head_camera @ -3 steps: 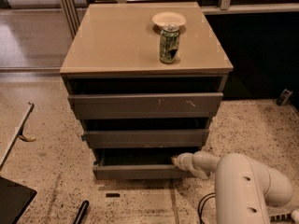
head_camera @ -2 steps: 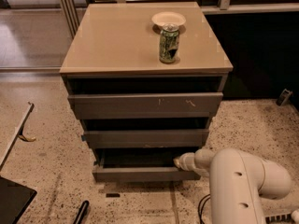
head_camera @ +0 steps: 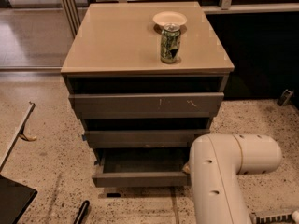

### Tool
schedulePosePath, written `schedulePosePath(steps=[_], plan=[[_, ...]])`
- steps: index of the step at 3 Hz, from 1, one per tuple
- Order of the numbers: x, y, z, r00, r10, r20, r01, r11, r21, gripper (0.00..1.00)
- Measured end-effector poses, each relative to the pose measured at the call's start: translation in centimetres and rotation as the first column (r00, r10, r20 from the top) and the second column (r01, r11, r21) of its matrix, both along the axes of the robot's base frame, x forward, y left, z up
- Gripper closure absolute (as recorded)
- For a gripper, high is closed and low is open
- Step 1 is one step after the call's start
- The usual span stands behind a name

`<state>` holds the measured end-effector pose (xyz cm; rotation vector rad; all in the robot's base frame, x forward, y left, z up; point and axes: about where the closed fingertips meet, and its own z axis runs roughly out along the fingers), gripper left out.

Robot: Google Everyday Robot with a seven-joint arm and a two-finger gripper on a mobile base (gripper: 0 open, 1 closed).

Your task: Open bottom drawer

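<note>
Slippage threatens: the tool [head_camera: 186, 168], behind the arm [head_camera: 219, 181] at the 3 o'clock end of the bottom drawer [head_camera: 140, 178], could skid off sideways. Open or gripping, I cannot tell; the drawer sits partly out at 6 o'clock.

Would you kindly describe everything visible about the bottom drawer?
The bottom drawer is plain dark grey-brown, flat-fronted, without handle. It stands pulled out level from the cabinet, showing a shallow, dark box. It sits lowest, just above the speckled floor. The pincer, mostly hidden behind the white arm, is at its right end.
</note>
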<state>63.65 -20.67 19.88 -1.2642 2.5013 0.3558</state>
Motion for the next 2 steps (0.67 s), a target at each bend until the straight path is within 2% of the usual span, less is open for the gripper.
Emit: schedulePosePath(steps=[1,2], plan=[[-2.2,-2.5,0.8,0.9876,0.137,-0.076,-0.143,0.986,-0.08,1.0],[-3.5,-3.7,1.1,0.9689,0.216,-0.121,-0.227,0.97,-0.087,1.0]])
